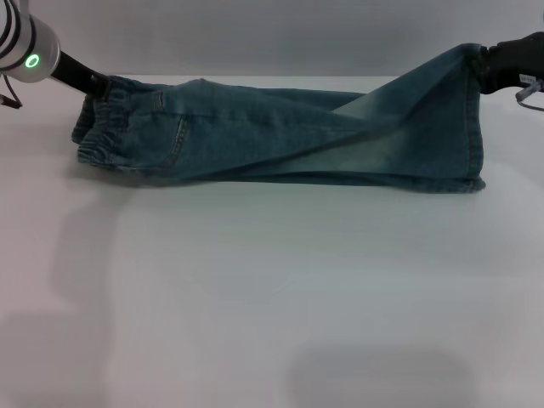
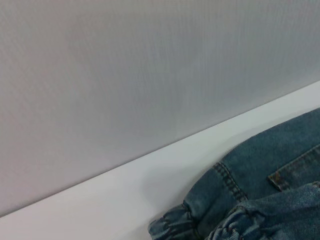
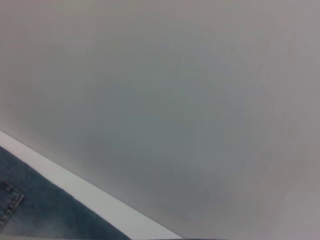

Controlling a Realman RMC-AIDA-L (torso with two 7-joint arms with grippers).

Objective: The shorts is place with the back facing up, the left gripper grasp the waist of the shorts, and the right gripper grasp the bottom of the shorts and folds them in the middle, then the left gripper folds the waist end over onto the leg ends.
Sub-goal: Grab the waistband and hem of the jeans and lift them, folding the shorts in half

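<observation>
The blue denim shorts (image 1: pixel 280 132) lie stretched across the far side of the white table, folded lengthwise. At the far left my left gripper (image 1: pixel 92 84) is shut on the gathered elastic waist (image 1: pixel 102 127), which also shows in the left wrist view (image 2: pixel 235 215). At the far right my right gripper (image 1: pixel 486 68) is shut on the upper corner of the leg hem (image 1: pixel 472 119) and holds it raised, so the cloth hangs from it in a slanted sheet. A strip of denim (image 3: pixel 45 210) shows in the right wrist view. No fingers show in either wrist view.
The white table (image 1: pixel 272 297) stretches bare toward me in front of the shorts. A grey wall (image 1: pixel 272 34) runs right behind the table's far edge, close to both grippers.
</observation>
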